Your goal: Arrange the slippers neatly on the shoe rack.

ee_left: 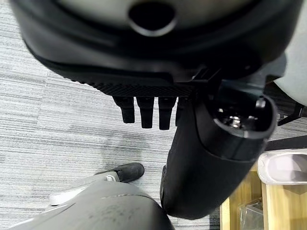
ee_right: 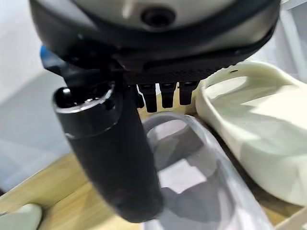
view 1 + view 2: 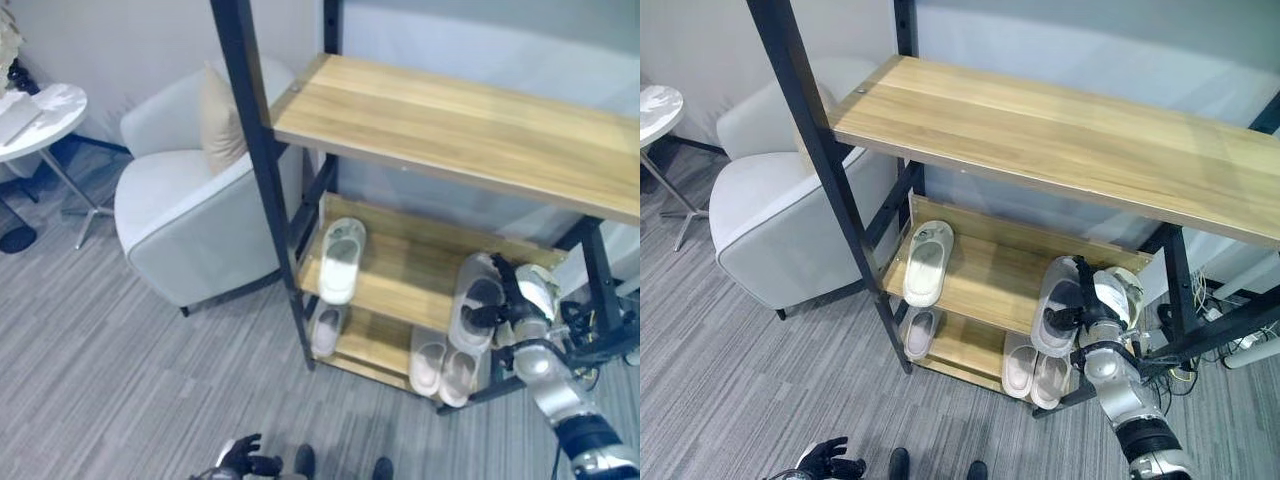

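Grey striped carpet point(image 3: 120, 330) is seen beneath a pale armchair point(image 3: 185, 215) and a black-framed wooden shoe rack point(image 3: 450, 125). One white slipper point(image 3: 341, 259) is laid at the middle shelf's left end; a grey slipper point(image 3: 1061, 305) is reached for at that shelf's right end by the right hand point(image 3: 1102, 300). Three more slippers point(image 3: 440, 362) are lined on the bottom shelf. The left hand point(image 3: 240, 458) is hung low, fingers loosely open.

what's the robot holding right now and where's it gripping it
Nothing yet; the right robot hand is reaching to grip a grey slipper by its side edge, at the shoe rack's middle shelf.
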Motion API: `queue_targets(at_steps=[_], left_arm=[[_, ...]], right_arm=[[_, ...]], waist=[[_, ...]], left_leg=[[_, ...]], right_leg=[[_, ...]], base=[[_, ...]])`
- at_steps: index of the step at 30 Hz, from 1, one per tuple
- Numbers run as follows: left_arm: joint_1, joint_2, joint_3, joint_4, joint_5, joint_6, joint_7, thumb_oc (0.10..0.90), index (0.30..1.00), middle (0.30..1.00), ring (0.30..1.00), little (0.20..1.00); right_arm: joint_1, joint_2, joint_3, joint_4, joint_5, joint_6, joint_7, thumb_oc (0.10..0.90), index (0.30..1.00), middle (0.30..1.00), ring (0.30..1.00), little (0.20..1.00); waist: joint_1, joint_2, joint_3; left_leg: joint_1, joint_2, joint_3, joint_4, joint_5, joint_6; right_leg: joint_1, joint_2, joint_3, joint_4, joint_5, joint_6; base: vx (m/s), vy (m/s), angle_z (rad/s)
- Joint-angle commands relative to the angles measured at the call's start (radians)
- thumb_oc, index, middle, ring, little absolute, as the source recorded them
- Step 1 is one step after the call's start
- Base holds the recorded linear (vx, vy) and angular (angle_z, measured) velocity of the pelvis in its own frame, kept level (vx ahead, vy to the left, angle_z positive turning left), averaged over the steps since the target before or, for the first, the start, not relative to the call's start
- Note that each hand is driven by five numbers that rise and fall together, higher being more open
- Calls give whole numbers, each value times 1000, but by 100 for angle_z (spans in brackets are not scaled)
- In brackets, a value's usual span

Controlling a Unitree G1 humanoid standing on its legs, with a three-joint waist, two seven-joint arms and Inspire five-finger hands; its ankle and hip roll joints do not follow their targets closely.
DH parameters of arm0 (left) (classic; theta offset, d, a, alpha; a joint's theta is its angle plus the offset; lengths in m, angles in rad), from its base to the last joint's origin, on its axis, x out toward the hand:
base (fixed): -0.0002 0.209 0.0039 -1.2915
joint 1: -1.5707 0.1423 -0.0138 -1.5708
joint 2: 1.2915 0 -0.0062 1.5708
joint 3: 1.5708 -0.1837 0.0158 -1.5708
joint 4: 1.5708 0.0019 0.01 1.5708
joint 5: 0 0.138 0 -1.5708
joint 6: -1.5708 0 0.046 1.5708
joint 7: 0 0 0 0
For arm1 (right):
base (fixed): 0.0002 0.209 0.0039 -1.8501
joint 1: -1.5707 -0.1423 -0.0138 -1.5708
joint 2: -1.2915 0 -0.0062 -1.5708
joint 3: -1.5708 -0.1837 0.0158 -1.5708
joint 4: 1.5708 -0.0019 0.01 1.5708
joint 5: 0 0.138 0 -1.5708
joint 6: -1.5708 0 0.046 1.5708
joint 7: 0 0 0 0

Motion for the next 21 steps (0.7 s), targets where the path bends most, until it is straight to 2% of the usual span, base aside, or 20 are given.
queue_targets(at_steps=[1, 7, 9, 10, 11, 12, 15, 16, 21], left_arm=[[16, 13, -83, 138, 8, 24, 12, 800, 900, 900, 900, 900], [15, 11, -97, 141, 1, 24, 10, 800, 900, 900, 900, 900], [15, 12, -101, 142, 2, 25, 10, 800, 900, 900, 900, 900], [15, 11, -104, 141, 0, 24, 7, 800, 900, 900, 900, 900], [15, 11, -103, 141, 0, 24, 7, 800, 900, 900, 900, 900], [13, 12, -106, 138, -2, 24, 3, 800, 900, 900, 900, 900], [9, 11, -105, 133, -6, 26, -5, 800, 900, 900, 900, 900], [9, 11, -105, 133, -6, 26, -5, 800, 900, 900, 900, 900], [5, 13, -97, 132, 5, 29, -12, 800, 900, 900, 900, 900]], right_arm=[[-163, -65, -54, -8, 12, -32, -76, 800, 900, 900, 900, 900], [-229, -75, 1, 53, 39, -31, -52, 800, 900, 900, 900, 900], [-239, -80, 17, 61, 42, -29, -37, 620, 629, 629, 629, 629], [-245, -86, 36, 67, 32, -23, -17, 507, 460, 460, 460, 460], [-245, -86, 36, 67, 32, -23, -17, 507, 460, 460, 460, 460], [-251, -88, 53, 92, 25, -11, 5, 441, 361, 361, 361, 361], [-248, -96, 63, 96, -1, 4, 27, 425, 338, 338, 338, 338], [-249, -95, 63, 96, -2, 4, 27, 400, 300, 300, 300, 300], [-226, -94, 56, 86, -52, 15, 32, 400, 300, 300, 300, 300]], waist=[[34, -6, 1], [34, -3, 1], [34, -4, 1], [34, -6, 1], [34, -6, 1], [33, -9, 1], [31, -11, 3], [31, -11, 3], [28, -10, 9]], left_leg=[[54, 27, 66, -3, -118, -31], [51, 27, 70, -3, -116, -30], [51, 27, 71, -3, -116, -30], [51, 27, 72, -3, -116, -31], [51, 27, 72, -3, -116, -31], [51, 27, 73, -3, -116, -31], [51, 27, 74, -3, -116, -30], [51, 27, 74, -3, -116, -30], [52, 26, 77, -3, -119, -29]], right_leg=[[59, -25, -10, 7, -102, 51], [54, -28, -6, 7, -98, 53], [53, -28, -6, 7, -97, 53], [52, -28, -5, 7, -97, 53], [52, -28, -5, 7, -97, 53], [52, -28, -4, 7, -97, 53], [50, -28, -3, 7, -96, 53], [50, -28, -3, 7, -96, 53], [49, -30, -2, 7, -95, 54]], base=[[0, 0, 0], [-6, 13, -3], [-7, 19, -4], [0, 0, 0], [0, 0, 0], [0, 0, 0], [0, 0, 0], [0, 0, 0], [0, 0, 0]])
